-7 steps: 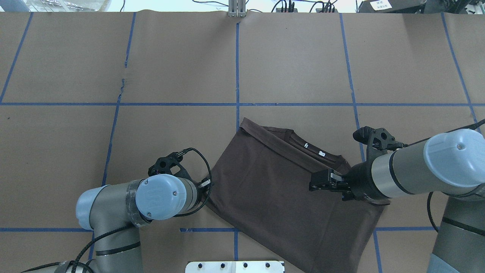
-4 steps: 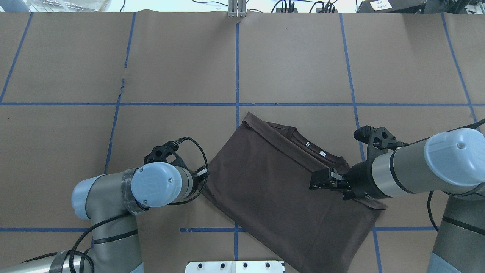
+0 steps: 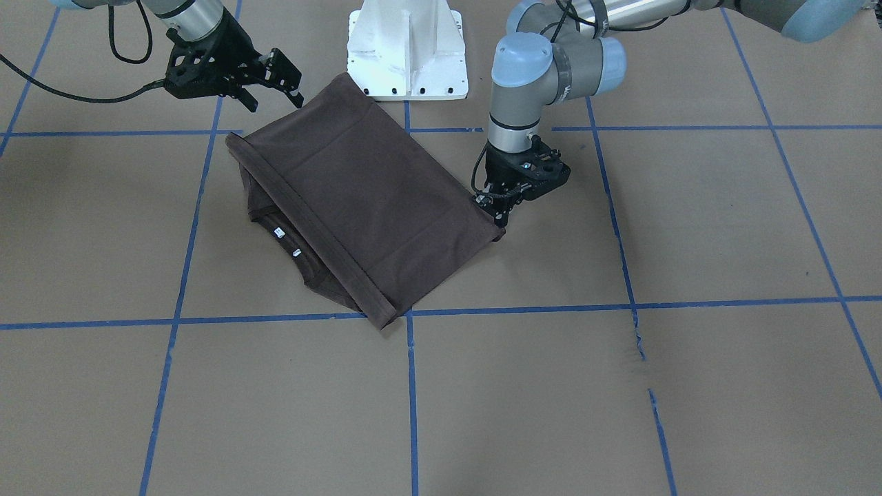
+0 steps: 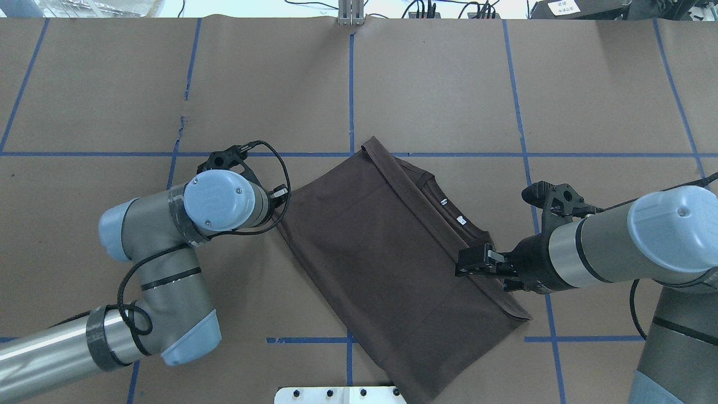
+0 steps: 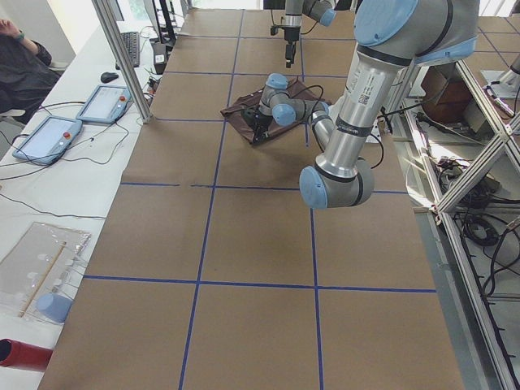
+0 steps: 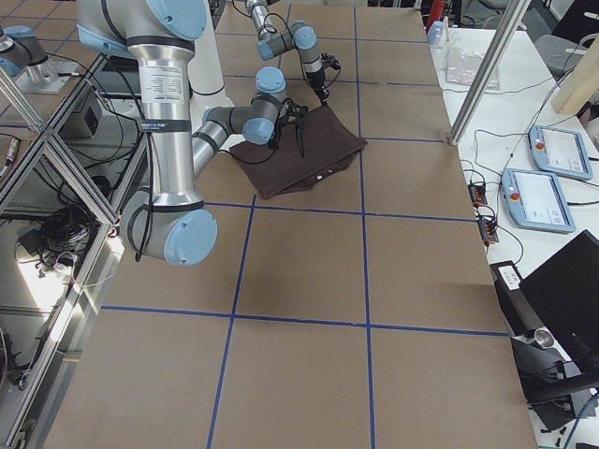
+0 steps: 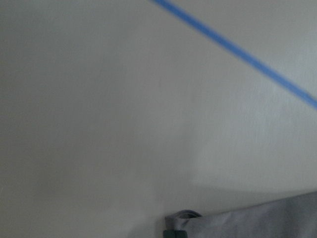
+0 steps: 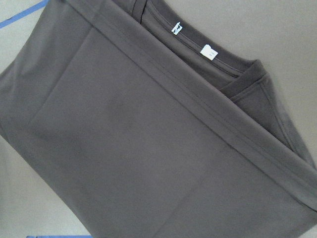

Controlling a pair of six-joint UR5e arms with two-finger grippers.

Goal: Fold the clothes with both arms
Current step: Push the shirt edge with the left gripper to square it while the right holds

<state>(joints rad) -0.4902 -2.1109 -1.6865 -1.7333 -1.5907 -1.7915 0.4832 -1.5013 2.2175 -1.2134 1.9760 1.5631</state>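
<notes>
- The T-shirt (image 4: 381, 252) lies flat on the table (image 4: 449, 84) as a folded, slanted rectangle. It is straight out from the white base (image 3: 406, 41), and its nearest corner reaches the foot of that base.
- Compared with one second ago, the whole shirt has slid away from the base and toward my left arm's side. Its farthest corner was short of the blue tape line (image 4: 449, 154) before; now it reaches over this line.
- The left claw (image 3: 497, 210) has moved the same way, outward from the base. It points down at the shirt's corner on that side. I judge it is closed on that corner, because the cloth followed it, though the fingers are not shown clearly. The left wrist camera shows only table and a small piece of cloth.
- The right claw (image 3: 274, 96) has hardly changed place. It hangs on the other side of the base, above the shirt's edge, with its two fingers apart and nothing between them.
- The collar and the white labels (image 8: 210, 51) are uncovered beside the hem band, on the side of the shirt far from the base.
- For the task, I think this was a drag to a better position, not a fold. The rectangle kept its shape, with no new crease to see.
- At least one more fold seems to remain. For it, my right claw must first take hold of an edge.
</notes>
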